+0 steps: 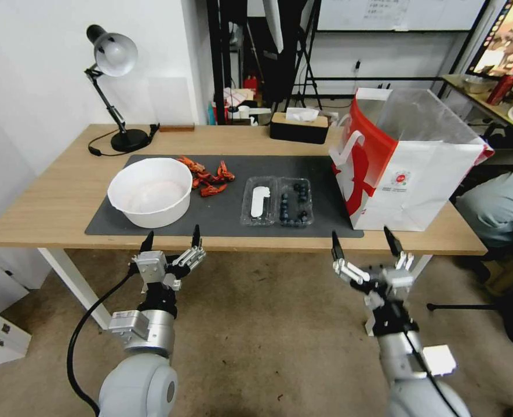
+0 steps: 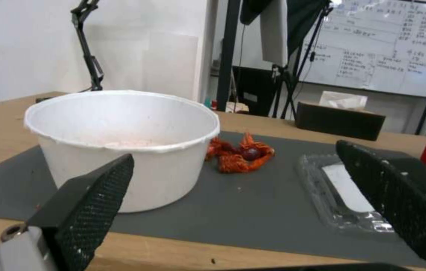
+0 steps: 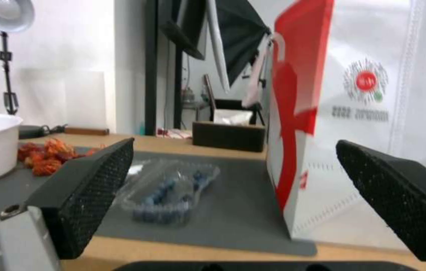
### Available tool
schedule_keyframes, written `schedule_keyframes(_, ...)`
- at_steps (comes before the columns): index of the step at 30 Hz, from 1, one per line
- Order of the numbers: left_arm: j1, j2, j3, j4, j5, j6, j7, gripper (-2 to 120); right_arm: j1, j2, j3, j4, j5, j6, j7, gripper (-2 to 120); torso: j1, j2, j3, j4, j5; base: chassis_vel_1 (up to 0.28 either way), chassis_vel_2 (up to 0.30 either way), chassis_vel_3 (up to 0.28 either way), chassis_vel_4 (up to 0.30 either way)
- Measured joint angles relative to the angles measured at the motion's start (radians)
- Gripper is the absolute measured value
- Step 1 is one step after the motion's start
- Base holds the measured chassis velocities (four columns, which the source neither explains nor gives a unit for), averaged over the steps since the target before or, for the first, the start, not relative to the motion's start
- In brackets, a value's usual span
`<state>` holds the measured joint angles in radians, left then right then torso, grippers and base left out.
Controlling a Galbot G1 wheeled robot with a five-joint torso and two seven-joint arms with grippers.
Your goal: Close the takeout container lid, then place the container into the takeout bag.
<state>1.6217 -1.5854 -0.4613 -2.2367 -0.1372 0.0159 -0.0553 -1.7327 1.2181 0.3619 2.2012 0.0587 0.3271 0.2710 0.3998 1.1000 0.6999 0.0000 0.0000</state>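
Black fingers spread open on the left gripper (image 1: 171,237) and right gripper (image 1: 363,240), both before the table's (image 1: 47,197) front edge. Beyond, mid-mat, the takeout container (image 1: 295,201) lies open, lid (image 1: 259,200) flat; swing the lid squarely over the berries. Takeout bag (image 1: 410,174) stands right.

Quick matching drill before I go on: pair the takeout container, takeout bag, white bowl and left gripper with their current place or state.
Things:
1. takeout container
2. takeout bag
3. white bowl
4. left gripper

Places or states:
A. open, short of the table's near edge
B. standing upright at the mat's right end
C. lying open mid-mat, lid flat beside it
D. on the mat's left part

Pairs: 1-C, 2-B, 3-D, 4-A
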Motion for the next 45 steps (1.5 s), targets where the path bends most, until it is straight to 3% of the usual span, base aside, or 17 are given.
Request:
schedule_keyframes(7, -0.019, 0.055, 0.03, 0.017, -0.027, -0.005, -0.002, 100, 0.001, 0.007, 0.007, 0.0, 0.006, -0.004, 0.016, 100, 0.0, 0.0, 0.0, 0.0001, -0.0001, 0.0, 0.0, 0.0, 0.0)
schedule_keyframes(10, -0.064, 0.143, 0.061, 0.038, -0.144, -0.009, -0.015, 100, 0.003, 0.013, 0.006, -0.006, 0.012, -0.009, 0.022, 100, 0.0, 0.0, 0.0, 0.0001, -0.0003, 0.0, 0.0, 0.0, 0.0)
schedule_keyframes(11, -0.064, 0.143, 0.061, 0.038, -0.144, -0.009, -0.015, 100, 0.003, 0.013, 0.006, -0.006, 0.012, -0.009, 0.022, 100, 0.0, 0.0, 0.0, 0.0001, -0.0003, 0.0, 0.0, 0.0, 0.0)
schedule_keyframes(14, -0.105, 0.229, 0.114, 0.039, -0.367, 0.014, -0.05, 100, 0.011, 0.022, 0.003, -0.018, 0.015, -0.017, 0.027, 100, 0.0, 0.0, 0.0, 0.0, -0.0001, 0.0, 0.0, 0.0, 0.0)
schedule_keyframes(15, -0.105, 0.229, 0.114, 0.039, -0.367, 0.014, -0.05, 100, 0.011, 0.022, 0.003, -0.018, 0.015, -0.017, 0.027, 100, 0.0, 0.0, 0.0, 0.0, -0.0001, 0.0, 0.0, 0.0, 0.0)
schedule_keyframes(18, -0.164, 0.275, 0.178, 0.017, -0.63, 0.069, -0.114, 100, 0.017, 0.025, 0.003, -0.026, 0.02, -0.026, 0.031, 100, 0.0, 0.0, 0.0, 0.0002, 0.0001, 0.0, 0.0, 0.0, 0.0)
schedule_keyframes(19, -0.164, 0.275, 0.178, 0.017, -0.63, 0.069, -0.114, 100, 0.017, 0.025, 0.003, -0.026, 0.02, -0.026, 0.031, 100, 0.0, 0.0, 0.0, 0.0002, 0.0001, 0.0, 0.0, 0.0, 0.0)
schedule_keyframes(20, -0.184, 0.279, 0.192, 0.013, -0.696, 0.085, -0.139, 100, 0.017, 0.026, 0.005, -0.026, 0.022, -0.028, 0.033, 100, 0.0, 0.0, 0.0, 0.0002, 0.0, 0.0, 0.0, 0.0, 0.0)
schedule_keyframes(22, -0.252, 0.284, 0.232, 0.009, -0.905, 0.13, -0.233, 100, 0.016, 0.03, 0.015, -0.029, 0.024, -0.034, 0.038, 100, 0.0, 0.0, 0.0, 0.0, 0.0, 0.0, 0.0, 0.0, 0.0)
schedule_keyframes(23, -0.252, 0.284, 0.232, 0.009, -0.905, 0.13, -0.233, 100, 0.016, 0.03, 0.015, -0.029, 0.024, -0.034, 0.038, 100, 0.0, 0.0, 0.0, 0.0, 0.0, 0.0, 0.0, 0.0, 0.0)
schedule_keyframes(25, -0.331, 0.283, 0.263, 0.017, -1.149, 0.168, -0.342, 100, 0.016, 0.036, 0.028, -0.032, 0.025, -0.038, 0.041, 100, 0.0, 0.0, 0.0, 0.0, 0.0001, 0.0, 0.0, 0.0, 0.0)
schedule_keyframes(26, -0.361, 0.279, 0.274, 0.027, -1.223, 0.173, -0.38, 100, 0.017, 0.038, 0.032, -0.033, 0.025, -0.04, 0.043, 100, 0.0, 0.0, 0.0, -0.0002, 0.0, 0.0, 0.0, 0.0, 0.0)
schedule_keyframes(28, -0.384, 0.276, 0.283, 0.038, -1.269, 0.176, -0.407, 100, 0.018, 0.039, 0.036, -0.035, 0.026, -0.042, 0.045, 100, 0.0, 0.0, 0.0, 0.0001, 0.0, 0.0, 0.0, 0.0, 0.0)
schedule_keyframes(30, -0.46, 0.256, 0.31, 0.079, -1.383, 0.177, -0.487, 100, 0.02, 0.043, 0.045, -0.039, 0.026, -0.046, 0.047, 100, 0.0, 0.0, 0.0, -0.0001, 0.0001, 0.0, 0.0, 0.0, 0.0)
schedule_keyframes(35, -0.558, 0.207, 0.342, 0.152, -1.456, 0.163, -0.543, 100, 0.023, 0.048, 0.06, -0.042, 0.027, -0.054, 0.054, 100, 0.0, 0.0, 0.0, 0.0, 0.0002, 0.0, 0.0, 0.0, 0.0)
schedule_keyframes(45, -0.641, 0.149, 0.357, 0.253, -1.475, 0.156, -0.607, 100, 0.04, 0.046, 0.077, -0.046, 0.036, -0.07, 0.065, 100, 0.0, 0.0, 0.0, 0.0, 0.0, 0.0, 0.0, 0.0, 0.0)
